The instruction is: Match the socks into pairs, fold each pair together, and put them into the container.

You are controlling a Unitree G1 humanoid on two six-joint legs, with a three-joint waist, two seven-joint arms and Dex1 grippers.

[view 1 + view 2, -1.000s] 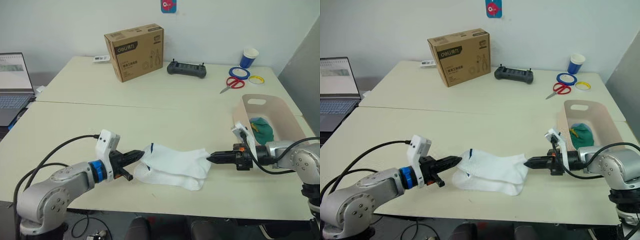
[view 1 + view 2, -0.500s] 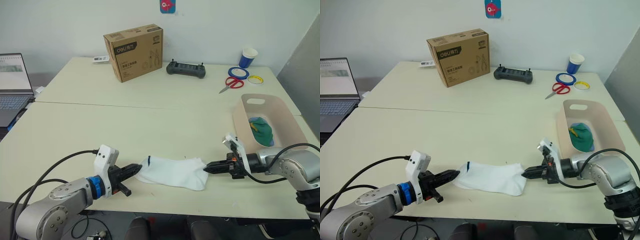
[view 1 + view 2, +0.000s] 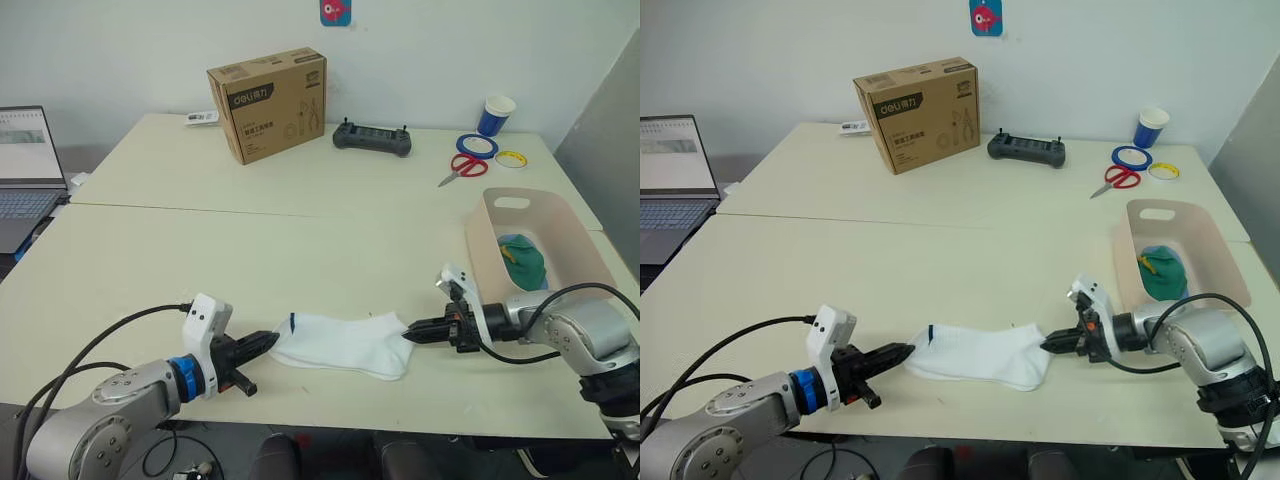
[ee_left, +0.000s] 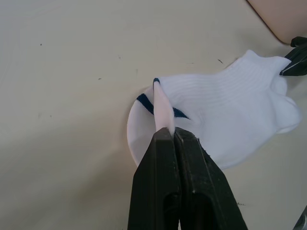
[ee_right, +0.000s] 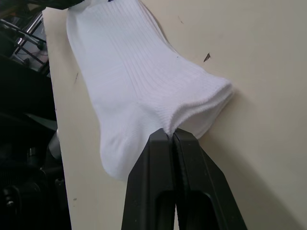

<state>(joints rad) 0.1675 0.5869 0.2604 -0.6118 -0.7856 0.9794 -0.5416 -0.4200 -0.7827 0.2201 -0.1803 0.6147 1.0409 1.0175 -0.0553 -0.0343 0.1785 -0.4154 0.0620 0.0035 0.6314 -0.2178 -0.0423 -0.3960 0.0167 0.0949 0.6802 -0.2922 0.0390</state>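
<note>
Left tool point(image 3: 268, 343) and right tool point(image 3: 408, 333) each pinched an end of the white socks point(image 3: 340, 341), stretched flat on the tabletop point(image 3: 300, 250); folding looked next.

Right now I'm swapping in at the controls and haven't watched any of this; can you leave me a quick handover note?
Left pincer: shut on one end of the white socks.
Right pincer: shut on the other end; the socks lie stretched flat between them near the table's front edge.
Pink tub at the right holds a green bundle, with some blue showing beside it.
Done: the green bundle and that blue bit are in the tub.
Left: fold the white socks and put them into the tub.
</note>
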